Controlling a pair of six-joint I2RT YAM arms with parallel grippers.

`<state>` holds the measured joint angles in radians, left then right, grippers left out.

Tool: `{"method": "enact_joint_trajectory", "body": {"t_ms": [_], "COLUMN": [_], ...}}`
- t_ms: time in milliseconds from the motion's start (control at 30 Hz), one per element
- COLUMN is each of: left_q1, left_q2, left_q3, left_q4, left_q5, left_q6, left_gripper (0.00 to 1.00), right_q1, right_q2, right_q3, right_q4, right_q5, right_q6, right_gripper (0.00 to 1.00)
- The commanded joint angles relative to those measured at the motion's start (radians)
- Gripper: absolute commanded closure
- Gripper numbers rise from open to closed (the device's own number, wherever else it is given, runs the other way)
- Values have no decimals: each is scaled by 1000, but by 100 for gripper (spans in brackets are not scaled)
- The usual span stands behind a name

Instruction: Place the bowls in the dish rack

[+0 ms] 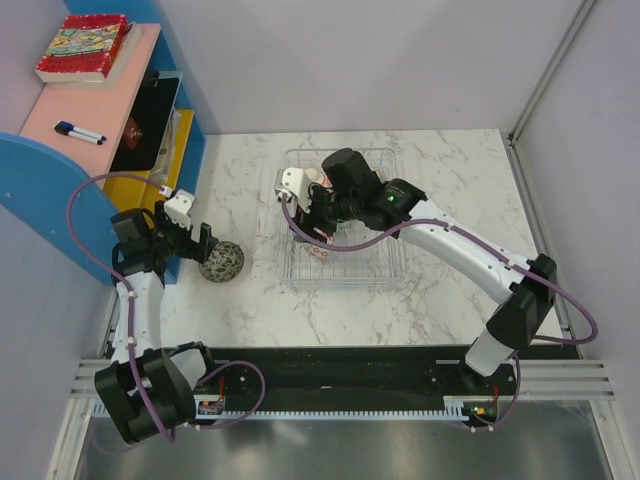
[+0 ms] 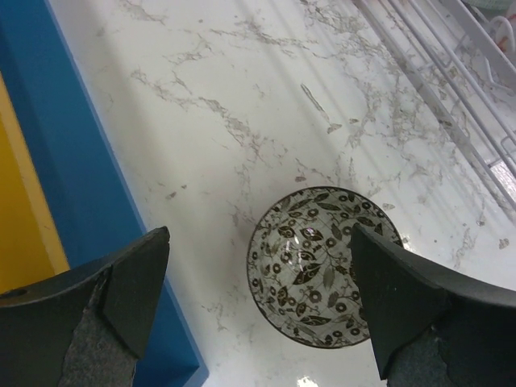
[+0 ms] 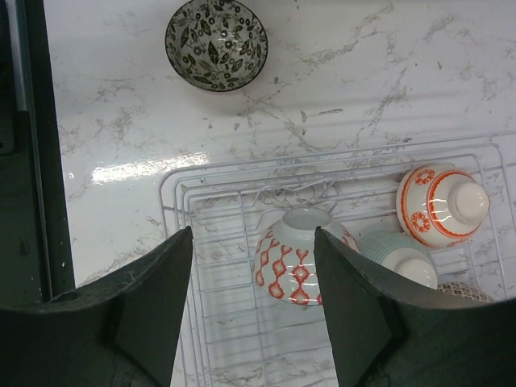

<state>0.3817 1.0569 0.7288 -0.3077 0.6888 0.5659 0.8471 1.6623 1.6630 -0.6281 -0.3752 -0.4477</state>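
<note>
A black-and-white floral bowl [image 1: 221, 262] stands upright on the marble table, left of the dish rack [image 1: 392, 272]. My left gripper [image 1: 196, 244] hovers over it, open and empty; in the left wrist view [image 2: 258, 242] the bowl [image 2: 322, 266] lies between the fingers, nearer the right one. My right gripper [image 1: 315, 225] is open and empty above the rack [image 3: 242, 173]. Below it a red-diamond bowl [image 3: 298, 258] lies upside down. An orange-ringed bowl [image 3: 442, 205] and a pale green bowl [image 3: 399, 256] sit beside it. The floral bowl [image 3: 216, 42] also shows in the right wrist view.
A blue shelf unit [image 1: 192, 120] stands just left of the floral bowl, its edge close to my left finger [image 2: 81, 201]. It holds a book [image 1: 84, 47], a marker [image 1: 80, 132] and a tablet [image 1: 145, 120]. White walls close the back and right.
</note>
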Motion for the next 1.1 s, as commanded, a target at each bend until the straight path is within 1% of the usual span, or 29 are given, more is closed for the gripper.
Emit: {"method": "enact_joint_trajectory", "body": {"t_ms": [0,100,167,233,367,400,500,567,800,933,1067], "left_q1": [-7,-13,-21,-47,-110,-151,-210,-214,-225,-236,-268], "left_q2": [-52,-121,-124,-91,-8,12,64,110,216,278,354], "left_q3": [-55,-36,-23,-2,20,29,46,72,220,261,270], "left_q4": [-120,-181,-221,-249,-272,-274,-262,-243,-194,-186,-188], "left_q5": [90,164,176,161,53,29,-40,-54,-181,-241,-322], "left_q6": [34,78,104,143,186,202,223,218,216,256,313], "left_gripper": [0,0,0,0,0,0,0,0,0,0,2], "right_q1": [-3,-3,-6,-9,-16,-20,-34,-46,-77,-91,-106], "right_q2": [-53,-59,-64,-67,-78,-79,-85,-90,-104,-113,-121], "right_q3": [-12,-11,-9,-12,-19,-17,-20,-26,-58,-65,-75], "right_q4": [-4,-4,-4,-4,-2,-1,4,8,30,36,42], "right_q5": [16,22,21,18,6,2,-14,-31,-73,-91,-108], "right_q6": [4,4,9,14,23,24,35,38,56,63,69], "right_gripper": [31,31,30,30,30,30,30,30,30,30,30]}}
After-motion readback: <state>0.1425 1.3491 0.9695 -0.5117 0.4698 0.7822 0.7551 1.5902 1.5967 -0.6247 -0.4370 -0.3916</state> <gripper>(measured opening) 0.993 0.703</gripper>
